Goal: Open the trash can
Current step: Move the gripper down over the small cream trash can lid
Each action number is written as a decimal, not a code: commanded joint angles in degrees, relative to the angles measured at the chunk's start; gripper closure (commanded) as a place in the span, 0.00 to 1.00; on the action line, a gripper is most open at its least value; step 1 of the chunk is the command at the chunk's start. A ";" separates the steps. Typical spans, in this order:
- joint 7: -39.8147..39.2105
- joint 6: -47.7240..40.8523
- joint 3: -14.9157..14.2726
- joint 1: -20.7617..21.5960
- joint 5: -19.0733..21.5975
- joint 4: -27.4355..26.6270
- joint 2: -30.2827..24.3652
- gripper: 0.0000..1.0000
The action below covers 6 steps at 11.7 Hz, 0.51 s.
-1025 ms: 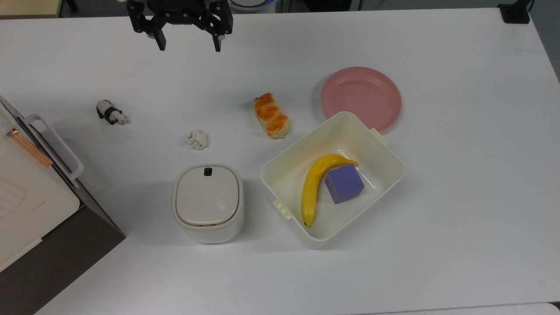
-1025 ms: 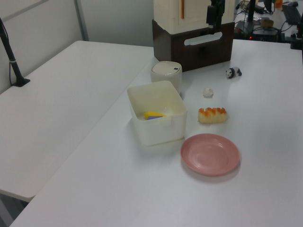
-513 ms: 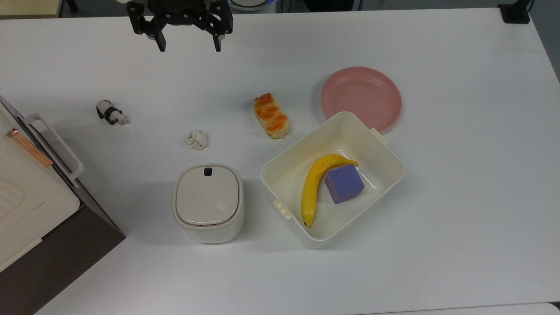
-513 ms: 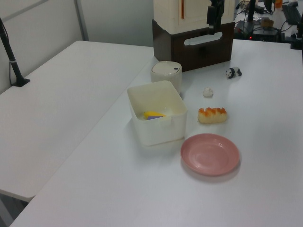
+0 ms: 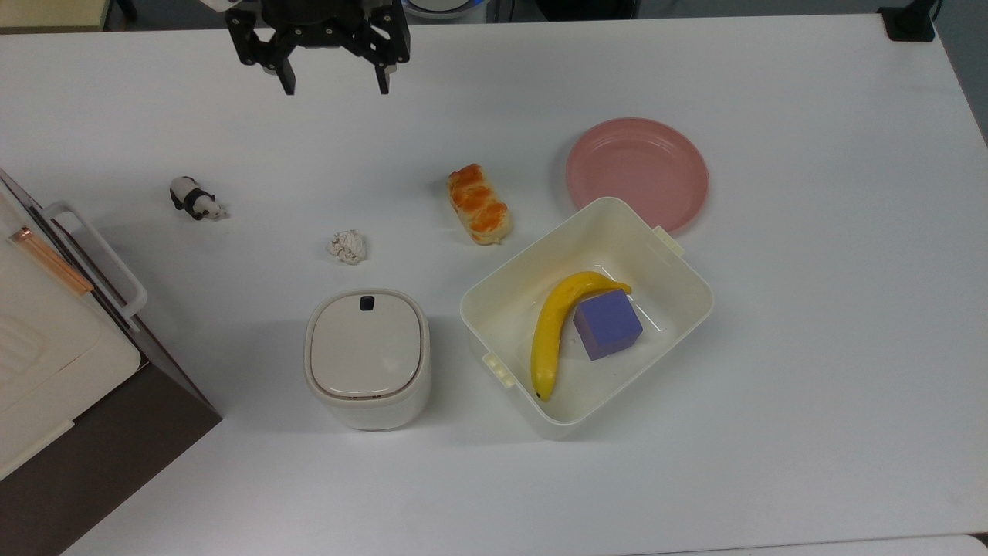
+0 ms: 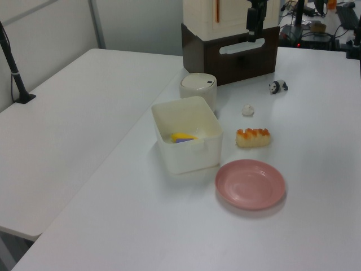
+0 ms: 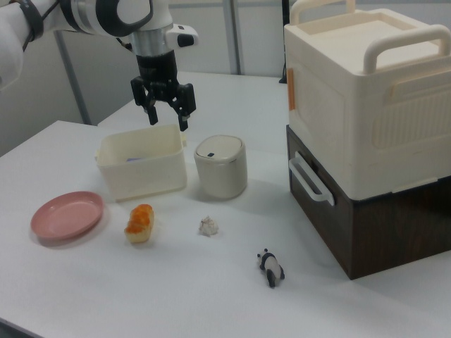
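Black two-finger gripper [image 5: 334,86] aloft, fingers apart, empty. Small cream-white plastic trash can [image 5: 367,359], beige lid closed, on white worktop [image 5: 810,347] beside cream rectangular tub [image 5: 679,309], well apart from gripper.

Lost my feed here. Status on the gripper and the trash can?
Gripper open, empty, high above the table's far edge. Trash can lid shut, untouched. Paper wad lies between them on the table, low; nothing blocks the lid.
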 commanded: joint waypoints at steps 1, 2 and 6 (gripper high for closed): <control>1.81 3.50 0.71 0.54 -1.05 0.08 0.89 0.78; 2.44 5.00 0.98 0.72 -2.10 0.25 1.77 0.92; 2.54 5.63 1.33 0.98 -2.55 5.41 7.90 1.00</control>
